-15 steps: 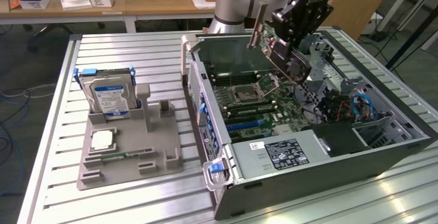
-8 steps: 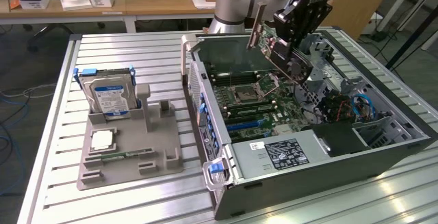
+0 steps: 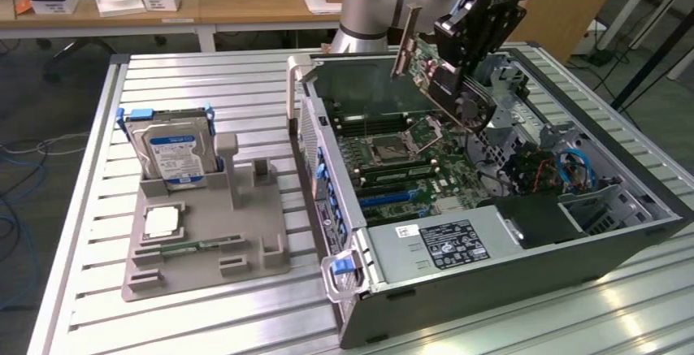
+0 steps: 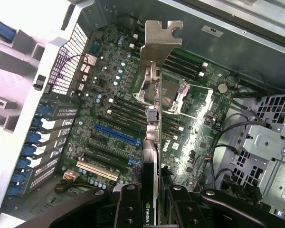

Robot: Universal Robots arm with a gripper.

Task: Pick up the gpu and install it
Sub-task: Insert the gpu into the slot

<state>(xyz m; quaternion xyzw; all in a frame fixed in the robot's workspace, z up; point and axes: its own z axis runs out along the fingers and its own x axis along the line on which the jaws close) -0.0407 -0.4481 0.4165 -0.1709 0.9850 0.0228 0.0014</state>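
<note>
Carry stage: gripper (image 3: pixel 461 58) clamped on gpu (image 3: pixel 434 79), held tilted over the far half of the open computer case (image 3: pixel 488 290), above the motherboard (image 4: pixel 109 104), not seated. You'd need its edge lined with the blue slot (image 4: pixel 116 134), I judge.

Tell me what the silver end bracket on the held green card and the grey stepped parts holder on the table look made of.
Silver end bracket of the gpu: bare sheet metal, likely steel; thin, bent tab, dull sheen. Grey parts holder: matte plastic, possibly printed; uniform colour, no glints.
</note>
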